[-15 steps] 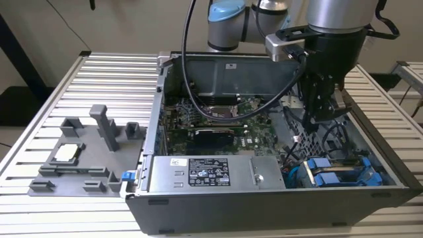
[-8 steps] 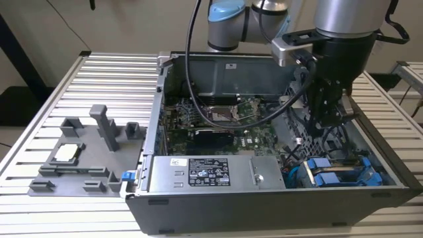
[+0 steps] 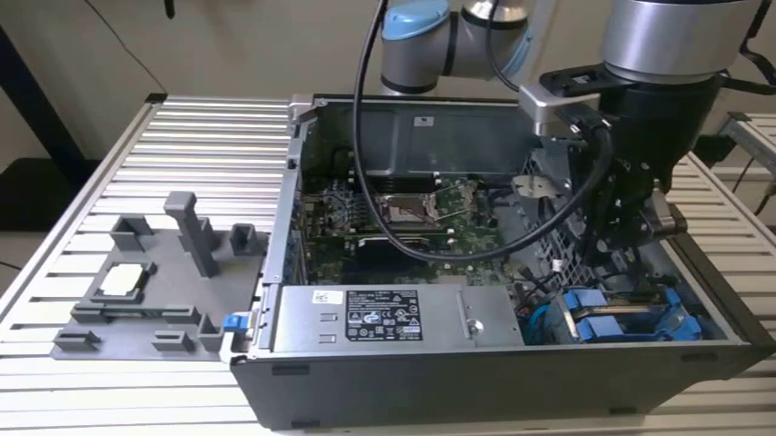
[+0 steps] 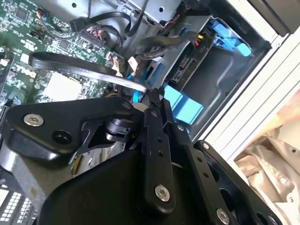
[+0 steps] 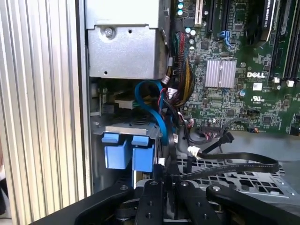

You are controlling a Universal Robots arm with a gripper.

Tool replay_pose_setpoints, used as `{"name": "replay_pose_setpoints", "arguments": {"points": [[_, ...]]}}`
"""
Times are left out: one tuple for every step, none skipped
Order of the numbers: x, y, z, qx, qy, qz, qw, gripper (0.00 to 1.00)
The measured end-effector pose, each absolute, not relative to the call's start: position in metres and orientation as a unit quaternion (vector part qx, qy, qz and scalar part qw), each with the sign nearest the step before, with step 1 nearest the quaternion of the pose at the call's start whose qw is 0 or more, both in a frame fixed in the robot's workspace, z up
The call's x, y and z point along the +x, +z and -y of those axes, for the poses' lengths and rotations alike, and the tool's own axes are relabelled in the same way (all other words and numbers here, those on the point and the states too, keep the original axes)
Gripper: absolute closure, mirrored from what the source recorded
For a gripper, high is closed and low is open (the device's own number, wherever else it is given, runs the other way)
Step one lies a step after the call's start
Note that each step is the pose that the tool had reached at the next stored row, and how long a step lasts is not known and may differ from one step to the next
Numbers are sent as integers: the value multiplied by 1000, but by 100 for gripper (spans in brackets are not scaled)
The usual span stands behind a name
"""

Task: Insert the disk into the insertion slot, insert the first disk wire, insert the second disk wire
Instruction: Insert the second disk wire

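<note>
Gripping a flat black wire [image 4: 84, 65], fingers [image 5: 161, 180] pinched shut beside the insertion slot [image 3: 631, 318]; judged best kept square to the disk connector.

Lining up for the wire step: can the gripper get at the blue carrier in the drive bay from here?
Probably yes. The gripper, shut on a flat black wire, hangs beside the blue carrier with nothing between them, though the loose cable bundle close by could crowd it.
</note>
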State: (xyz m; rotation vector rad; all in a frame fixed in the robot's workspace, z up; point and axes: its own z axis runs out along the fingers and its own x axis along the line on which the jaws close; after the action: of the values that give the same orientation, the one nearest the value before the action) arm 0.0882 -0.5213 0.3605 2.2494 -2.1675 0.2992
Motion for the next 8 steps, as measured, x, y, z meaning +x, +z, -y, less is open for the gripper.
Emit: {"name": "replay_pose_setpoints", "arguments": {"points": [[90, 361, 524, 717, 95, 691, 2, 84], [91, 360, 526, 717, 94, 691, 3, 84], [93, 361, 528, 717, 94, 691, 3, 84], [94, 361, 530, 717, 93, 691, 3, 84], [96, 361, 532, 717, 93, 691, 4, 84], [97, 361, 534, 717, 93, 691, 4, 84], [99, 361, 536, 717, 92, 691, 5, 84], [100, 360, 539, 717, 92, 691, 5, 84]]}}
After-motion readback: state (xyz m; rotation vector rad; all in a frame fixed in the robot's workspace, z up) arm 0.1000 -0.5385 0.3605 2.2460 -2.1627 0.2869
